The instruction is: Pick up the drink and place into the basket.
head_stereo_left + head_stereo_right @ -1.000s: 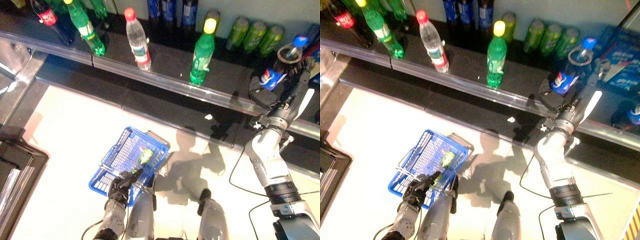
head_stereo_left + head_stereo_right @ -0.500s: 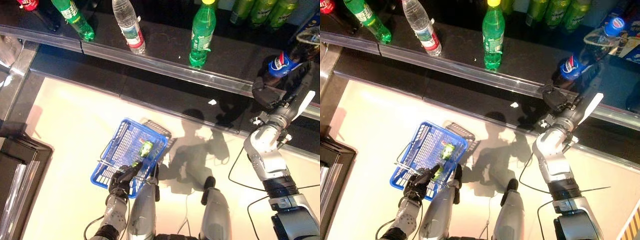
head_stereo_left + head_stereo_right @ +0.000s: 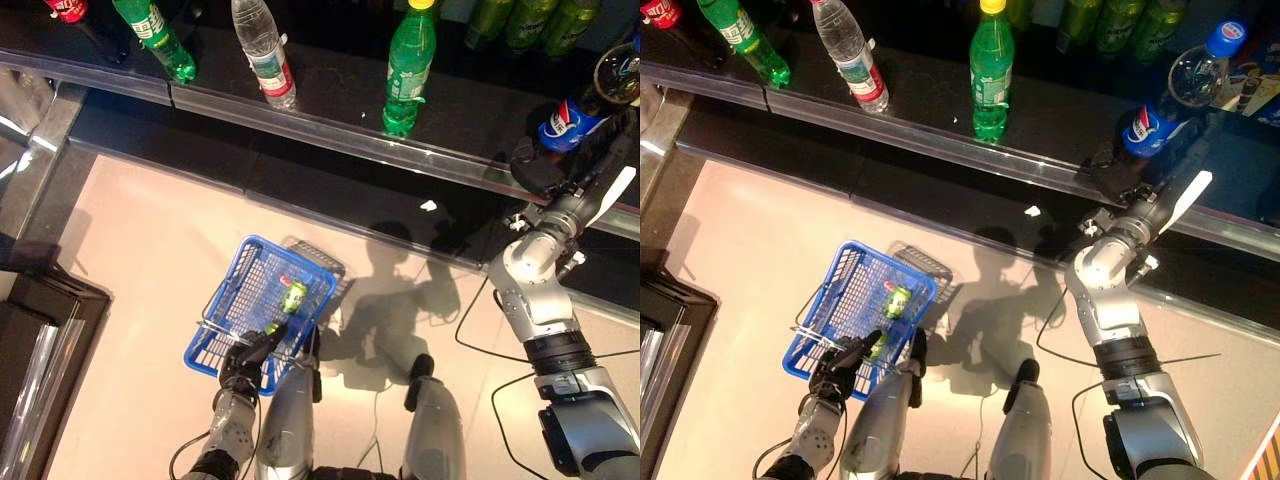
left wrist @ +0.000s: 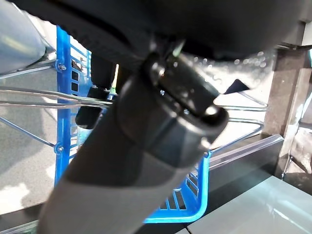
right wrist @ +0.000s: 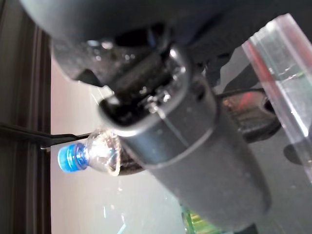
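A dark cola bottle (image 3: 567, 112) with a blue cap (image 3: 1227, 36) leans over the front of the black shelf (image 3: 330, 140) at the right. My right hand (image 3: 541, 176) is open around its lower body; its blue cap (image 5: 72, 157) also shows past the thumb in the right wrist view. Down on the floor in front of me is the blue basket (image 3: 291, 255), with a green can (image 3: 292, 296) lying in it. My left hand (image 3: 246, 364) is shut on the basket's wire handles (image 4: 29, 92) at its near end.
Along the shelf stand a green bottle (image 3: 408, 65), a clear water bottle (image 3: 262, 50), another green bottle (image 3: 156, 38) and a red-capped one (image 3: 66, 8). Green cans (image 3: 530, 15) line the back. A dark cabinet (image 3: 35, 340) stands at the left.
The whole picture has shifted, so the camera has moved. My right hand is still open around the cola bottle at the shelf edge, and my left hand still holds the basket handles.
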`<state>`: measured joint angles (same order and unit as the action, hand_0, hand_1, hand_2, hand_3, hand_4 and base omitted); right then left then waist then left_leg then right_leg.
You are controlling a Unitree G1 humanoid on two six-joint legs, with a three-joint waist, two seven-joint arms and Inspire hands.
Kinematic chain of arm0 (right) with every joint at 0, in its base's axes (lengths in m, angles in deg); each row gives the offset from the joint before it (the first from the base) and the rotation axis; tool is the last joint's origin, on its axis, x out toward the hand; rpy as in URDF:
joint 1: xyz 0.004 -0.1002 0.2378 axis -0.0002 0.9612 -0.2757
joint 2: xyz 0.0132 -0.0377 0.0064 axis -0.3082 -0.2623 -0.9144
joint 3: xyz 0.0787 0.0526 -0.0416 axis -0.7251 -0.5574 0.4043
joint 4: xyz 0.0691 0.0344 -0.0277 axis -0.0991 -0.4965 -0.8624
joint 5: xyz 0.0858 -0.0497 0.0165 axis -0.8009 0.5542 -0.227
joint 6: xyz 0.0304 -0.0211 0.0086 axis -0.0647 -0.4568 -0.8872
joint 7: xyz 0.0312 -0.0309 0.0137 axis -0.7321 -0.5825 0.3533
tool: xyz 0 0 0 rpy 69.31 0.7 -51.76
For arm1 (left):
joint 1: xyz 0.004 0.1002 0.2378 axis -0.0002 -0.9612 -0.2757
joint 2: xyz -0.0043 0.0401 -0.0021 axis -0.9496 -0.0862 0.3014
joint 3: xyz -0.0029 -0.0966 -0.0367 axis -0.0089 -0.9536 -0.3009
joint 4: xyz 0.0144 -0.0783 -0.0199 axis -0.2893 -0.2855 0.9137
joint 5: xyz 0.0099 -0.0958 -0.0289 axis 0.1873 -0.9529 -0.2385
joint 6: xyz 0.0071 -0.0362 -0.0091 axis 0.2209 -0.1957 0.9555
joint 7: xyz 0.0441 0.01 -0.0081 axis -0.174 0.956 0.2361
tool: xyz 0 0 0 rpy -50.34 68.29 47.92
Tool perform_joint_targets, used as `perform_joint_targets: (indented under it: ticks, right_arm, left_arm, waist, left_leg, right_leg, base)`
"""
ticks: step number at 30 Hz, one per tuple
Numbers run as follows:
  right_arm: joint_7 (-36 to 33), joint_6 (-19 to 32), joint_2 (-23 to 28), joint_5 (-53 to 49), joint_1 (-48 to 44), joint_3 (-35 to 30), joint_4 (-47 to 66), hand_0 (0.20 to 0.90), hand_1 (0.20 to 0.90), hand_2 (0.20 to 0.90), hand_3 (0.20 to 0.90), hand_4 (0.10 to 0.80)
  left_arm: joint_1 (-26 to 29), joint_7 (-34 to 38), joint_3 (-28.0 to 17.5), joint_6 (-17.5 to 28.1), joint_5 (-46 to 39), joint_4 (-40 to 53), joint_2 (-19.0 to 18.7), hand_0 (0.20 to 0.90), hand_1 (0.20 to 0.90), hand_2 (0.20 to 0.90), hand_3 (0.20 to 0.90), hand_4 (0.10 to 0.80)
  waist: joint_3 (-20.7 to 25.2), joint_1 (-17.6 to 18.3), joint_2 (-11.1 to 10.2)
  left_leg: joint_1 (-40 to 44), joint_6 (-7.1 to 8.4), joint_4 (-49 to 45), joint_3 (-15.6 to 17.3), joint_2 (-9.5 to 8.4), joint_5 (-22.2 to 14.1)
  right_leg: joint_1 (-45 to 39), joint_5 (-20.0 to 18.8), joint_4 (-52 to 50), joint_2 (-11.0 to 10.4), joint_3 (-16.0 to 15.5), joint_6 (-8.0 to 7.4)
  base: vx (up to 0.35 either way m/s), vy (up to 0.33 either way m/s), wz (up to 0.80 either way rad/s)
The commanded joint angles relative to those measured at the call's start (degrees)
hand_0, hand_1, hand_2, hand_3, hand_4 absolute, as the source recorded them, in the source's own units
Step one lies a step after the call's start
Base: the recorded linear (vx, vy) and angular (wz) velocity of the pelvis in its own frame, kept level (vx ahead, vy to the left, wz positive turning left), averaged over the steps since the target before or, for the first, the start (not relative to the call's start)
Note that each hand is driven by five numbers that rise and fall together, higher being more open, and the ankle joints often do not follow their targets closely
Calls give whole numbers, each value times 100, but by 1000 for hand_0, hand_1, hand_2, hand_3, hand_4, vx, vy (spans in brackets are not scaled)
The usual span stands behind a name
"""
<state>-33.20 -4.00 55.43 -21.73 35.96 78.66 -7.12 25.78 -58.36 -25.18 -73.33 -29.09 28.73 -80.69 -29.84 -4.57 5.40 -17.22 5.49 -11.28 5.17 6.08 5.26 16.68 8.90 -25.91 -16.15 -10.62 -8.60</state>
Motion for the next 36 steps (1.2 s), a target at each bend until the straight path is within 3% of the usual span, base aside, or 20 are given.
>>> perform_joint_targets:
  ticks: [1,23,24,25,26,27,28,36]
  right_arm:
    - [-148,352,681,136,-1018,-231,263,900,900,900,900,800]
    - [-16,383,1293,-673,-2529,313,-1531,900,900,900,900,800]
    - [-35,403,1337,-647,-2639,360,-1660,867,867,867,862,762]
    - [-37,442,1374,-715,-2733,405,-1760,775,775,775,755,655]
    - [-49,491,1388,-781,-2787,439,-1840,564,564,564,507,407]
    - [-80,525,1405,-772,-2862,468,-1947,507,507,507,442,342]
    - [-76,550,1427,-771,-2931,496,-2040,300,300,300,200,100]
    - [9,738,1651,-804,-3336,727,-2384,300,300,300,200,100]
  left_arm:
    - [-736,10,288,67,125,160,-246,300,300,300,200,100]
    - [-781,-113,532,-104,-10,227,-459,300,300,300,200,100]
    - [-774,-134,541,-103,-20,236,-470,300,300,300,200,100]
    - [-773,-147,559,-102,-41,250,-488,300,300,300,200,100]
    - [-782,-155,578,-106,-62,271,-507,300,300,300,200,100]
    - [-789,-157,602,-114,-75,304,-525,300,300,300,200,100]
    - [-795,-153,623,-115,-88,330,-535,300,300,300,200,100]
    - [-841,-302,641,-80,-307,443,-665,300,300,300,200,100]
  waist:
    - [4,-161,-6]
    - [4,-434,95]
    - [4,-447,98]
    - [4,-464,98]
    - [4,-480,101]
    - [4,-493,109]
    - [4,-504,116]
    - [4,-566,135]
  left_leg:
    - [116,-46,-584,-301,33,-597]
    - [-110,-72,-805,-418,-47,-661]
    - [-164,-76,-823,-436,-55,-645]
    - [-206,-76,-853,-449,-63,-653]
    - [-227,-74,-890,-452,-66,-686]
    - [-261,-80,-907,-458,-72,-690]
    - [-283,-85,-915,-460,-77,-694]
    - [-340,-117,-878,-458,-131,-691]
  right_leg:
    - [109,-607,318,52,-334,324]
    - [204,-495,125,-10,-437,402]
    - [240,-516,126,-13,-447,409]
    - [267,-512,110,-16,-456,411]
    - [283,-481,73,-20,-455,409]
    - [317,-478,51,-26,-453,411]
    - [342,-472,35,-30,-447,411]
    - [407,-476,48,-41,-445,395]
  base:
    - [0,0,0]
    - [19,0,0]
    - [0,0,0]
    - [13,3,4]
    - [17,6,6]
    - [16,12,5]
    - [0,0,0]
    - [-2,7,2]
